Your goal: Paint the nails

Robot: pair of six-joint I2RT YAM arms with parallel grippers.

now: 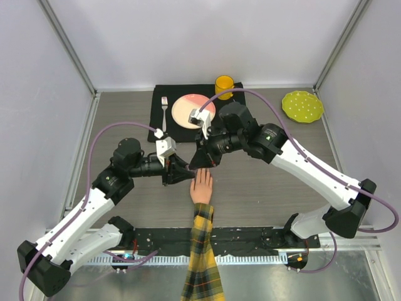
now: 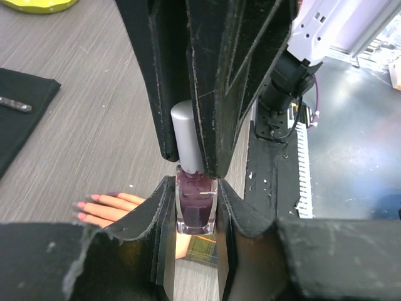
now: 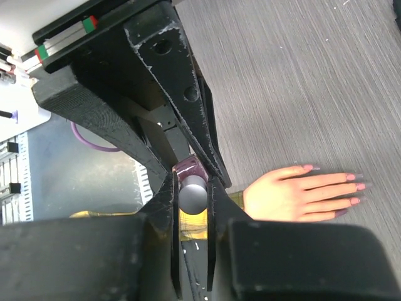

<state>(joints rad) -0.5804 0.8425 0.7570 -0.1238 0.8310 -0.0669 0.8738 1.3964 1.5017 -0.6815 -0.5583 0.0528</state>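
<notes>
A pale mannequin hand (image 1: 202, 187) with a yellow-black plaid sleeve (image 1: 202, 251) lies palm down near the table's front edge. Its nails (image 3: 358, 187) look pink at the fingertips, and they also show in the left wrist view (image 2: 80, 209). Just beyond the fingertips my two grippers meet. My left gripper (image 2: 195, 186) is shut on the small purple polish bottle (image 2: 196, 207). My right gripper (image 3: 192, 182) is shut on the bottle's pale cap (image 3: 193, 195), and its fingers (image 2: 232, 94) come down over the cap (image 2: 187, 135). From above, the left gripper (image 1: 182, 174) and right gripper (image 1: 203, 162) hide the bottle.
At the back, a black mat (image 1: 160, 100) carries a pink plate (image 1: 191, 111) and a fork (image 1: 165, 110). A yellow cup (image 1: 224, 84) stands on the mat's back right corner, and a green dotted dish (image 1: 302, 106) lies at the back right. A black rail (image 1: 250, 238) runs along the near edge.
</notes>
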